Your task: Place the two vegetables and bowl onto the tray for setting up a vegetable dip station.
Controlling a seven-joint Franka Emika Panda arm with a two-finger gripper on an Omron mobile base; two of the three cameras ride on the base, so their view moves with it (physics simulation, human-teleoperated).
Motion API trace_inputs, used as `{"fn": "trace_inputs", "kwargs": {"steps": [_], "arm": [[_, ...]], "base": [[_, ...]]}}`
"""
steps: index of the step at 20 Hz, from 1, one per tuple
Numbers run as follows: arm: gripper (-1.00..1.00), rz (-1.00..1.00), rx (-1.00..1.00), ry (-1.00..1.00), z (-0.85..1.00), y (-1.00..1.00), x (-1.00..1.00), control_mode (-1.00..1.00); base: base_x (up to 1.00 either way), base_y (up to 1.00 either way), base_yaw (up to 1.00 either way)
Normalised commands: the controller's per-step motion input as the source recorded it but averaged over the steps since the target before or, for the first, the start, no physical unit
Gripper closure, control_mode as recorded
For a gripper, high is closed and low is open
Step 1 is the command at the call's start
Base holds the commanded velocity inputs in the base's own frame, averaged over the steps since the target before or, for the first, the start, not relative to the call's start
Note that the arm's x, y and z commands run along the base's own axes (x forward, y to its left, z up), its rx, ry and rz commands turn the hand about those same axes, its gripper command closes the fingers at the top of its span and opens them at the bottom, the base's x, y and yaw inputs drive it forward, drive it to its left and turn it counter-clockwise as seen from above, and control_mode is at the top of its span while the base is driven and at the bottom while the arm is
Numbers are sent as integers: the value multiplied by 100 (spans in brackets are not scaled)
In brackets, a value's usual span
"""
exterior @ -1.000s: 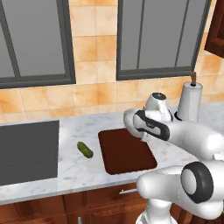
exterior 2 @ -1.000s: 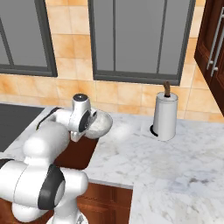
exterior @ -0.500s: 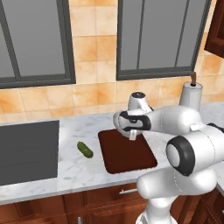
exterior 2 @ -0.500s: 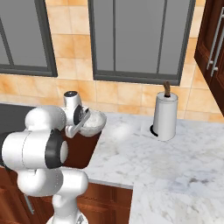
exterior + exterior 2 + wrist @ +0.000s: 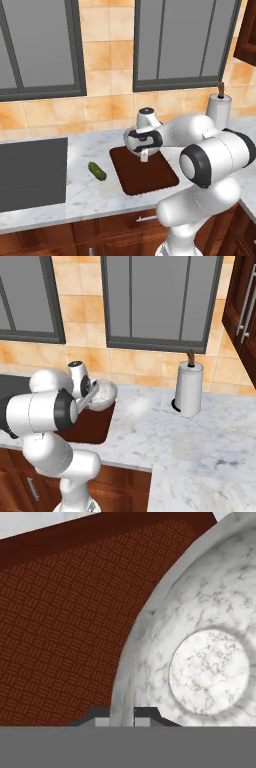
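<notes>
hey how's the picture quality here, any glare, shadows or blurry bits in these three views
Left base view: even, soft light, no glare; the cucumber casts only a faint shadow on the marble counter. Right base view: a pale bright patch on the counter beside the bowl; edges look slightly soft. Hand view: very close, so the bowl's rim bulges large and the tray weave looks coarse but sharp.

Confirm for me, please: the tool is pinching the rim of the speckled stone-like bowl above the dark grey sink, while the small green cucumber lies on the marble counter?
Not quite. The tool pinches the rim of the round speckled stone-like bowl above the flat reddish-brown tray, not the sink, as the hand view shows. The small dark green cucumber does lie on the marble counter.
</notes>
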Motion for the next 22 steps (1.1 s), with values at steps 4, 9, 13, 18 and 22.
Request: {"fn": "trace_inputs", "kwargs": {"steps": [4, 9, 13, 18, 22], "arm": [[100, 0, 0, 0, 0, 0, 0, -100], [-100, 0, 0, 0, 0, 0, 0, -100], [-100, 0, 0, 0, 5, 0, 0, -100], [-100, 0, 0, 0, 48, 0, 0, -100], [-100, 0, 0, 0, 61, 20, -1, -100]], "base": [[0, 0, 0], [0, 0, 0], [0, 0, 0], [0, 0, 0], [0, 0, 0]]}}
